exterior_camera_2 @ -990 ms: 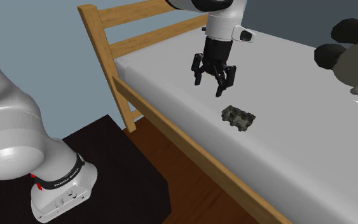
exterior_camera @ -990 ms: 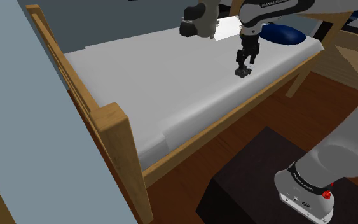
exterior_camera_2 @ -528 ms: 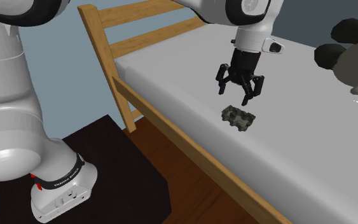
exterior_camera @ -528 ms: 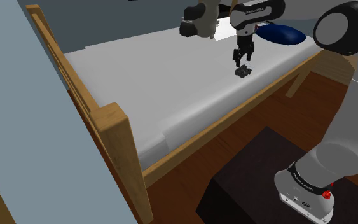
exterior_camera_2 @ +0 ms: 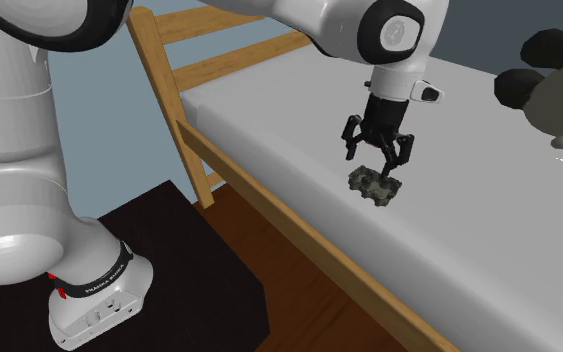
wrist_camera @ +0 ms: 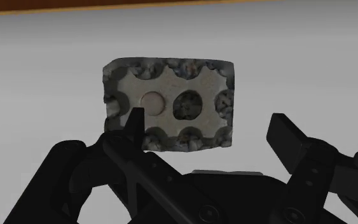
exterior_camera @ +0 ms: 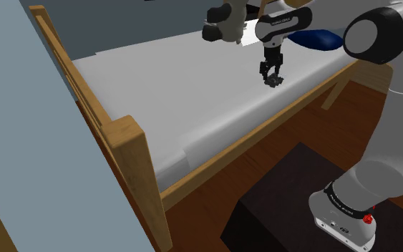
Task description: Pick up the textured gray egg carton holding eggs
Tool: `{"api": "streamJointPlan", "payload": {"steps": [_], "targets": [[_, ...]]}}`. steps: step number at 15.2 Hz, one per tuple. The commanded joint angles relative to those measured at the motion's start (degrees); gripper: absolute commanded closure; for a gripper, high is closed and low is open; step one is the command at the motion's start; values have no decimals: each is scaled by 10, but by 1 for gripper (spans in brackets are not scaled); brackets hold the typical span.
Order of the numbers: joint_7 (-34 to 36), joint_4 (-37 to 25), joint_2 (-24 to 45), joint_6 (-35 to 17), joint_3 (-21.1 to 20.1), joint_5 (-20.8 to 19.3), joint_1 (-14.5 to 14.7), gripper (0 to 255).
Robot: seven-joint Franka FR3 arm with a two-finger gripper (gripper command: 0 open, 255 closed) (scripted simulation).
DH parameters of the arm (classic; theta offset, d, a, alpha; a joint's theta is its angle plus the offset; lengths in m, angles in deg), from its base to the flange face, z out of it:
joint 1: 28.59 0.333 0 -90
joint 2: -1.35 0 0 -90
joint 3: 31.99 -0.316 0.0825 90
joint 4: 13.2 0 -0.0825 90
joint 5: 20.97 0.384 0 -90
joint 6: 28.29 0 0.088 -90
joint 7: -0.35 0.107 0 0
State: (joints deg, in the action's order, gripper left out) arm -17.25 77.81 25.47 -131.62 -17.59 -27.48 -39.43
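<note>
The hand (exterior_camera_2: 379, 162) hangs with its fingers spread wide, holding nothing, just above the egg carton (exterior_camera_2: 374, 186), which lies on the bed (exterior_camera_2: 469, 210) right beneath it. In the wrist view the carton sits off-centre, toward one finger whose tip overlaps its edge. Coming straight down, that finger could land on the carton, denting or tipping it, or shove it toward the bed's edge close by.
</note>
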Motion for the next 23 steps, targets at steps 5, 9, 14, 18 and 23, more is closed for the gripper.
{"api": "streamJointPlan", "payload": {"steps": [5, 9, 14, 18, 23], "targets": [[1, 6, 3, -9, 0, 0, -1, 255], [1, 6, 3, -9, 0, 0, 0, 255], [-1, -3, -1, 4, 0, 0, -1, 255], [-5, -23, -9, 31, 1, -1, 0, 255], [-10, -51, -16, 65, 2, -2, 0, 255]]}}
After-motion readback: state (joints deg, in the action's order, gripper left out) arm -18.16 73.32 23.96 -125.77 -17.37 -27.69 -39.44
